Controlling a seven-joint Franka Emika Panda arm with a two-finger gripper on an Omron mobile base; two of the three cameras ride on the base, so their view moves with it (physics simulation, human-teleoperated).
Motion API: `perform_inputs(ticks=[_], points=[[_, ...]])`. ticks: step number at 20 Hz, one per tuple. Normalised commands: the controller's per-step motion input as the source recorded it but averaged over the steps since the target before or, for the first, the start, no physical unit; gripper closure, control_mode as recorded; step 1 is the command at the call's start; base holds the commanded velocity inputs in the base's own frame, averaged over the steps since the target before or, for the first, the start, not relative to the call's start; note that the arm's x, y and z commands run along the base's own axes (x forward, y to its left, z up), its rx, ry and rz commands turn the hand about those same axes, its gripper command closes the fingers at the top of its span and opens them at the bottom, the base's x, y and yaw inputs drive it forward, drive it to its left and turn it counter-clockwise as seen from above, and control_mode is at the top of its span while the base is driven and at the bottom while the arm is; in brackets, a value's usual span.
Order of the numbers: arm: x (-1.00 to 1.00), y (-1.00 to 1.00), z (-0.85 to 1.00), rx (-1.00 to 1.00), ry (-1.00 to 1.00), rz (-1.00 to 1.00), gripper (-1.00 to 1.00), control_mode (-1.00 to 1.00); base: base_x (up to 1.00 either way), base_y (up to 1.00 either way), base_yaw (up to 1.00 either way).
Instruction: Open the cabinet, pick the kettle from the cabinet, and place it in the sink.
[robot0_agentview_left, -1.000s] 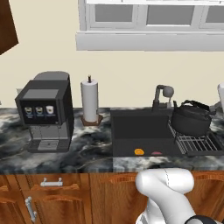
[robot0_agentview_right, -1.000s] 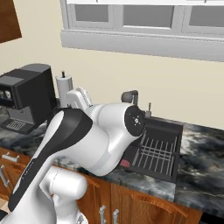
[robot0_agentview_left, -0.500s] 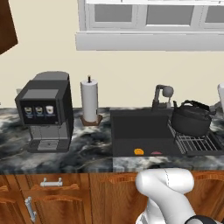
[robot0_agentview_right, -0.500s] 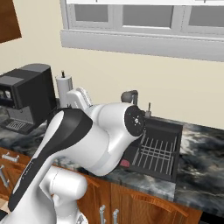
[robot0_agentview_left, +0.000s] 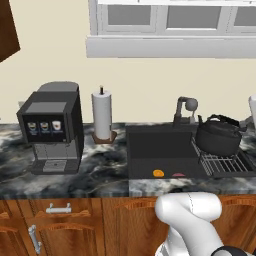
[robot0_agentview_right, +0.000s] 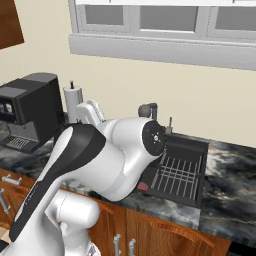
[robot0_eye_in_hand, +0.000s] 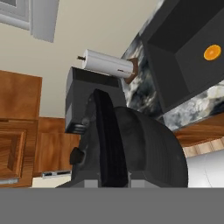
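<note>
The kettle (robot0_agentview_left: 218, 139) hangs over the right part of the sink (robot0_agentview_left: 150, 150), just above the wire rack (robot0_agentview_left: 225, 164) that lies in the basin, with the grey faucet (robot0_agentview_left: 186, 107) close behind it to the left. In the hand view the kettle (robot0_eye_in_hand: 144, 153) sits right in front of the camera, its arched handle running up between the fingers (robot0_eye_in_hand: 114, 181), which are closed on that handle; the tips themselves are mostly hidden by the kettle's body. On the sink floor near the front edge lie a small orange item (robot0_agentview_left: 158, 173) and a small reddish item (robot0_agentview_left: 178, 175). On the marbled worktop (robot0_agentview_left: 95, 165) to the left of the sink stands a paper towel roll (robot0_agentview_left: 102, 115) on its holder, and further left the black coffee machine (robot0_agentview_left: 52, 127). A corner of the reddish-brown cabinet (robot0_agentview_left: 7, 30) shows at the upper left, above the coffee machine. In the right base view the white arm (robot0_agentview_right: 100, 160) bends across the front of the sink (robot0_agentview_right: 192, 150), hiding its left part.
</note>
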Motion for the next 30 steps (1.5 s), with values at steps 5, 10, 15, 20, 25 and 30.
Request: perform_inputs(ticks=[5,10,15,20,25,30], points=[[0.00,0.00,0.00,0.00,0.00,0.00,1.00,-1.00,0.00,0.00,0.00],[0.00,0.00,0.00,0.00,0.00,0.00,1.00,-1.00,0.00,0.00,0.00],[0.00,0.00,0.00,0.00,0.00,0.00,1.00,-1.00,0.00,0.00,0.00],[-0.03,0.00,0.00,0.00,0.00,0.00,1.00,-1.00,0.00,0.00,0.00],[-0.12,0.00,0.00,0.00,-0.02,0.03,1.00,-1.00,0.00,0.00,0.00],[-0.30,-0.02,0.00,-0.02,-0.01,-0.01,1.00,-1.00,0.00,0.00,0.00]])
